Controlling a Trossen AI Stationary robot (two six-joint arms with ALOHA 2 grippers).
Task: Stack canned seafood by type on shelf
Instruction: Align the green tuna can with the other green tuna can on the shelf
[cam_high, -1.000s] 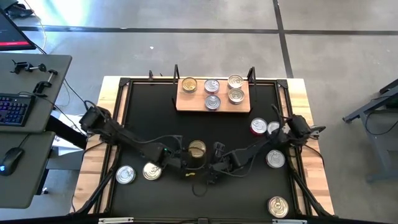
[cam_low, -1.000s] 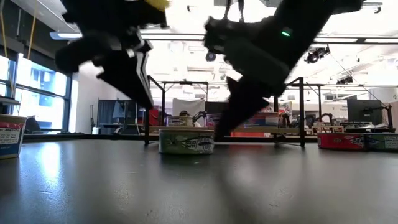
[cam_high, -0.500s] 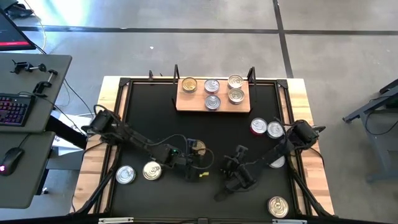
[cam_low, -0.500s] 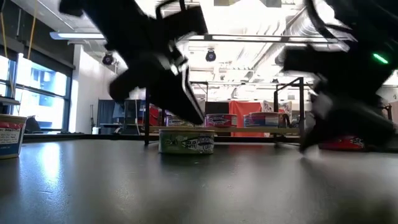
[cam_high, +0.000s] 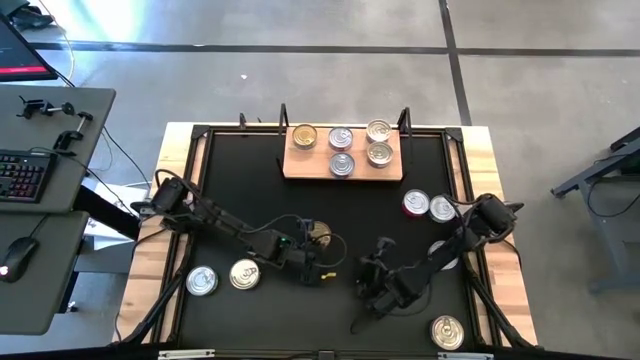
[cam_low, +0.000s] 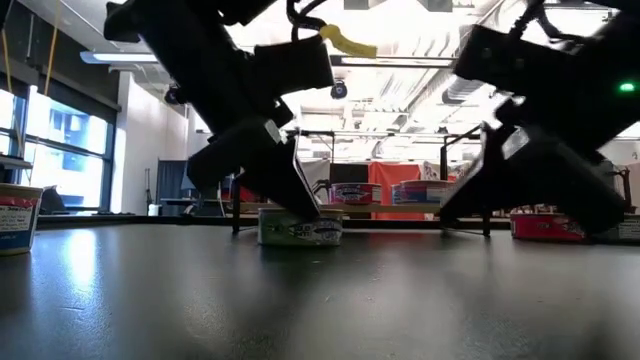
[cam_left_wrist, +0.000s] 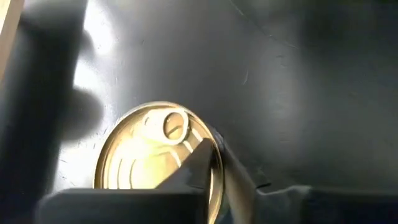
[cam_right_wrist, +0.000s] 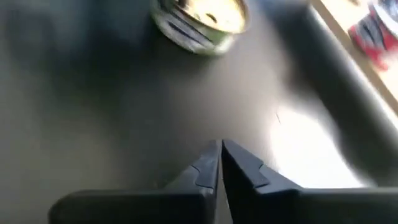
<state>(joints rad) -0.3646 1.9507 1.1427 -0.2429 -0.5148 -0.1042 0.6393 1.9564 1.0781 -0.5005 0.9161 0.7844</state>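
Five cans sit on the shelf (cam_high: 343, 165); about six wait on the table (cam_high: 230, 190), unsorted. Left gripper (cam_high: 318, 270) hovers at a gold can (cam_high: 318, 236) mid-table, fingers closed, holding nothing. Right gripper (cam_high: 366, 283) closed, empty, right of it. Most stacking remains.

A light-brown wooden shelf board (cam_high: 342, 153) with black posts is seen on a matte black tabletop (cam_high: 240, 190). Silver and gold lids are shown on small round tins (cam_high: 341, 164); one gold-lidded tin (cam_low: 298, 227) is banded green and white.
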